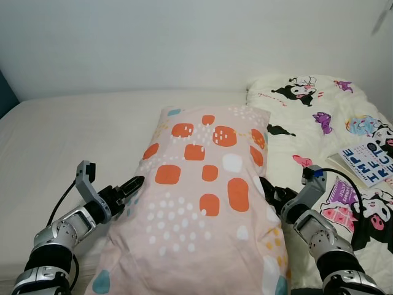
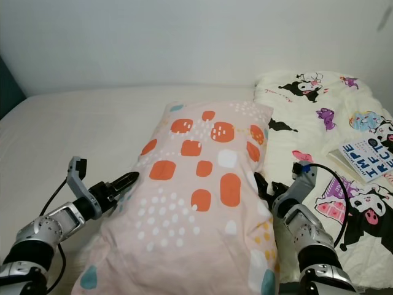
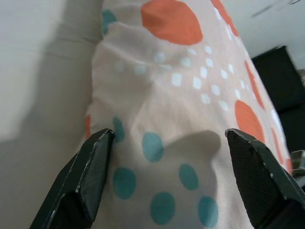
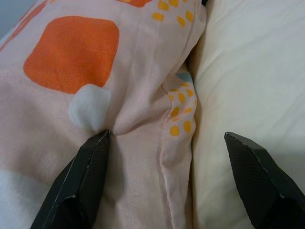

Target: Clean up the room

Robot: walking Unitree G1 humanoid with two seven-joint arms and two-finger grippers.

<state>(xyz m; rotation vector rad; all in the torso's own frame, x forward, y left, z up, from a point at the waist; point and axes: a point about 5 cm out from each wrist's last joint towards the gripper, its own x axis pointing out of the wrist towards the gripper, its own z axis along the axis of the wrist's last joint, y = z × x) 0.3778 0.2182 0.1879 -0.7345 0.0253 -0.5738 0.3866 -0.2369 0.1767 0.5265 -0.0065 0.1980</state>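
A long pink pillow (image 1: pixel 206 196) with orange, white and teal patches lies lengthwise on the bed in front of me. My left gripper (image 1: pixel 134 186) is at the pillow's left edge. In the left wrist view its fingers (image 3: pixel 93 169) stand wide open, with the teal-dotted side of the pillow (image 3: pixel 167 119) bulging between them. My right gripper (image 1: pixel 268 189) is at the pillow's right edge, also open. In the right wrist view one finger (image 4: pixel 90 174) presses into the pillow fabric. The other finger (image 4: pixel 257 174) is over the white quilt beside it.
A white quilt (image 1: pixel 319 110) printed with cartoon figures lies bunched on the right, with a book (image 1: pixel 368 161) on it. Bare cream sheet (image 1: pixel 73 129) stretches to the left. A white wall (image 1: pixel 184 43) runs behind the bed. A dark blue edge (image 1: pixel 5 92) shows far left.
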